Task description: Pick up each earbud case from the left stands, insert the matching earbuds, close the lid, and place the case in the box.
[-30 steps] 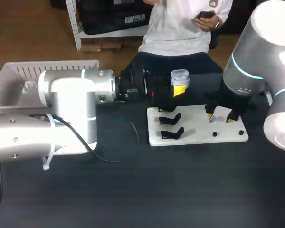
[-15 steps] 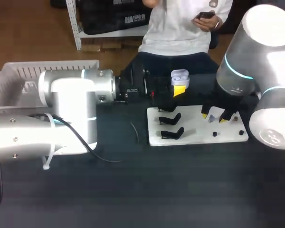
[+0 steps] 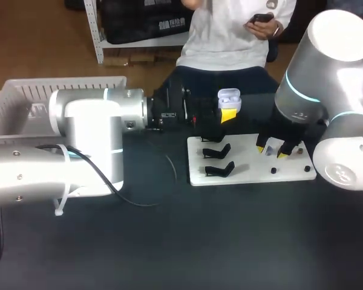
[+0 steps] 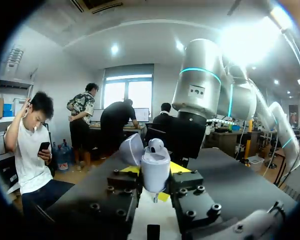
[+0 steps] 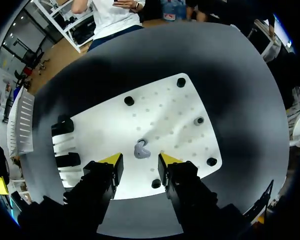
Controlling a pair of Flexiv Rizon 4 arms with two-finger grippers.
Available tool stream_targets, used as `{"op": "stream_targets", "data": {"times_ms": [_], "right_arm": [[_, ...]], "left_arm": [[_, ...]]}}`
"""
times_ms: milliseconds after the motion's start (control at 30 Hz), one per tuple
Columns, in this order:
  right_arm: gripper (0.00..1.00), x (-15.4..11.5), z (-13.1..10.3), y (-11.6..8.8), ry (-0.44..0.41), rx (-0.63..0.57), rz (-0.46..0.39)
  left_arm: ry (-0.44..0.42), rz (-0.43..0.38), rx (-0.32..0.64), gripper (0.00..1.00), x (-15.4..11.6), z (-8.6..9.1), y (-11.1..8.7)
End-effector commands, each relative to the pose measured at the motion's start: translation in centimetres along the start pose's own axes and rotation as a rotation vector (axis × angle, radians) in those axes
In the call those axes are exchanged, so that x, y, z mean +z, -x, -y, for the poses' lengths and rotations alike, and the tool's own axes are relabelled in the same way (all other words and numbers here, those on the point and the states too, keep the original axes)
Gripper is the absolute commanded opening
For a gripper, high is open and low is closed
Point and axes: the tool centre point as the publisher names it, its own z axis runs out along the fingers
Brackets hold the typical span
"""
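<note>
My left gripper (image 3: 228,113) is shut on a pale lavender earbud case (image 3: 228,96), held up behind the white board (image 3: 248,172). In the left wrist view the earbud case (image 4: 155,171) stands upright between the fingers with its lid (image 4: 132,149) swung open and one earbud (image 4: 156,145) seated in it. My right gripper (image 5: 141,161) hangs over the white board (image 5: 165,115), open, its yellow tips on either side of a loose lavender earbud (image 5: 141,149) without touching it. From above, that earbud (image 3: 270,150) shows between the tips of the right gripper (image 3: 271,150).
Black stands (image 3: 218,152) sit on the board's left part, also visible beside the right gripper as black stands (image 5: 63,127). Small black pegs (image 5: 129,101) dot the board. A white slatted basket (image 3: 24,90) stands at the table's far left.
My right arm has shifted a little left over the board and its fingers have drawn closer together around the loose earbud. The left arm and the case have not moved.
</note>
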Motion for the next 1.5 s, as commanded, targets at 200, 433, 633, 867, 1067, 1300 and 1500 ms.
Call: {"op": "stream_targets", "data": {"times_ms": [200, 433, 633, 867, 1067, 1300, 1500], "right_arm": [[0.41, 0.82, -0.16, 0.47, -0.003, 0.005, 0.0], [0.37, 0.83, -0.01, 0.71, -0.004, 0.007, 0.001], [0.35, 0.96, 0.01, 0.44, -0.01, 0.001, -0.001], [0.35, 0.97, 0.05, 0.3, -0.013, -0.001, -0.002], [0.33, 1.16, -0.06, 0.42, -0.015, -0.001, -0.003], [0.23, 1.14, -0.07, 0.47, -0.019, -0.004, 0.0], [0.19, 1.23, 0.11, 0.61, -0.024, 0.0, 0.0]], "left_arm": [[0.011, 0.008, 0.006, 0.0, 0.01, 0.28, -0.16], [0.011, 0.008, 0.006, 0.0, 0.01, 0.28, -0.16], [0.011, 0.008, 0.006, 0.0, 0.01, 0.28, -0.16], [0.011, 0.008, 0.006, 0.0, 0.01, 0.28, -0.16], [0.011, 0.008, 0.006, 0.0, 0.01, 0.28, -0.16], [0.011, 0.008, 0.006, 0.0, 0.01, 0.28, -0.16], [0.011, 0.008, 0.006, 0.0, 0.01, 0.28, -0.16]]}}
